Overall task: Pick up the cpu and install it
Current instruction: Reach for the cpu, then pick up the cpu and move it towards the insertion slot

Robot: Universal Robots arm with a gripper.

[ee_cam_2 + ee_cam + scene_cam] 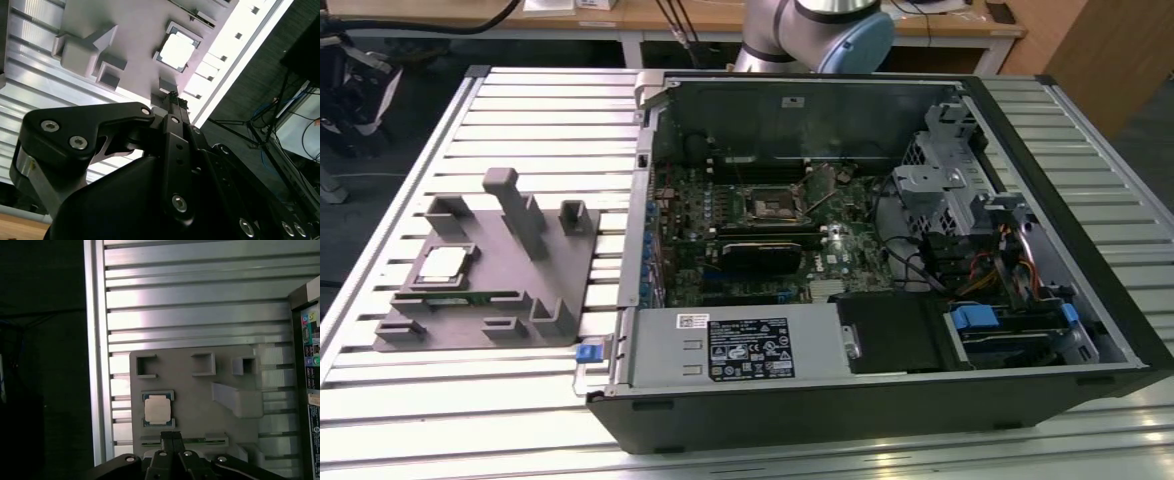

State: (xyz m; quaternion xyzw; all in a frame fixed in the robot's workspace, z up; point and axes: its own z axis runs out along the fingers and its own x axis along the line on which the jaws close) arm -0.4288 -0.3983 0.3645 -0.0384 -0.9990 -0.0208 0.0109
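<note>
Silvery cpu (443,264) seated in grey plastic holder (487,282) at the exterior view's left, gripper (171,436) clear of it, fingers pressed together — holding nothing

Second wrist view. We see the black metal pincer (176,97) in the foreground, its bolted housing broad and dark, its slim fingers drawn together into one narrow tip. Past that tip lies the grey moulded plastic holder (135,40), resting on the ribbed aluminium bench (30,95). The small square cpu (176,50), pale and silvery on top, sits flat in a framed square recess of the holder, near the pincer's tip but apart from it. We note a raised wedge-shaped grey block (82,52) and a small hollow square pocket (111,74) on the holder. Beyond the bench's edge, thin dark cables (280,115) cross a dark floor (250,85).
</note>
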